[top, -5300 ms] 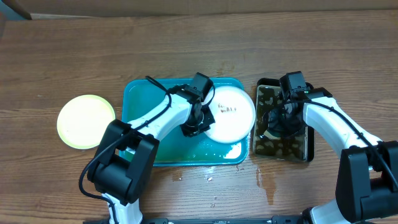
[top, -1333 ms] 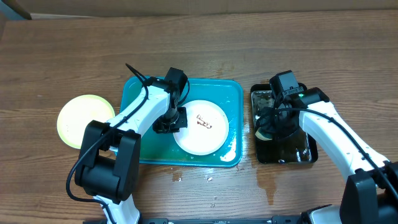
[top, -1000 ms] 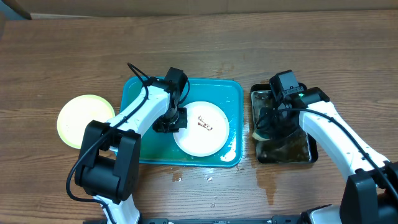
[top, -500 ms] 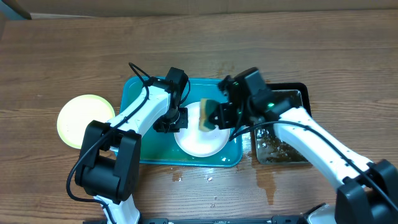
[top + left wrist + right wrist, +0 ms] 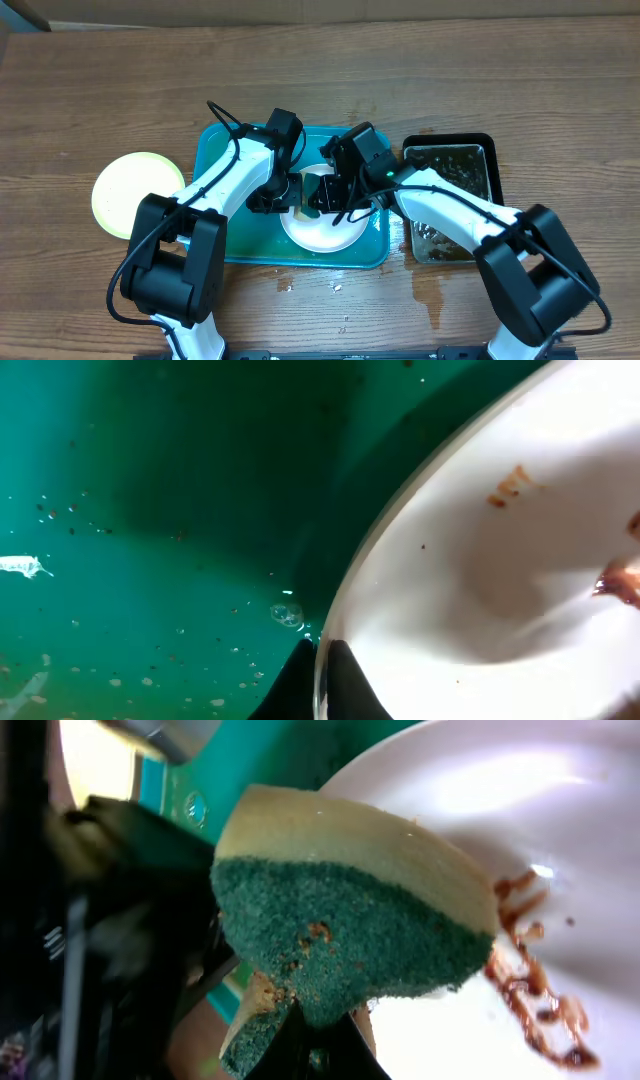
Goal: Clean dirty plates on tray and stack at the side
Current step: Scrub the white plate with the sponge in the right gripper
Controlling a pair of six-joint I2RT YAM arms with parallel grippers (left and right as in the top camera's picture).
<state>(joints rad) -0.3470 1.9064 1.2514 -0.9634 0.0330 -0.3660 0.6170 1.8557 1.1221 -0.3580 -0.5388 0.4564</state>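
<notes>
A white plate [image 5: 325,228] lies in the teal tray [image 5: 235,235]. My left gripper [image 5: 283,195] is shut on the plate's left rim [image 5: 340,620]. My right gripper [image 5: 327,195] is shut on a yellow and green sponge [image 5: 340,915] and holds it over the plate's left part. Brown sauce [image 5: 535,1010] shows on the plate [image 5: 560,840] beside the sponge. A pale yellow-green plate [image 5: 130,193] lies on the table left of the tray. A third plate is not in view.
A black pan of murky water [image 5: 455,200] stands right of the tray. Water drops [image 5: 430,285] lie on the wooden table in front of tray and pan.
My right gripper lifted the sponge out of the black pan and carried it left over the white plate. The pan shifted. The left gripper stayed on the plate's rim.
</notes>
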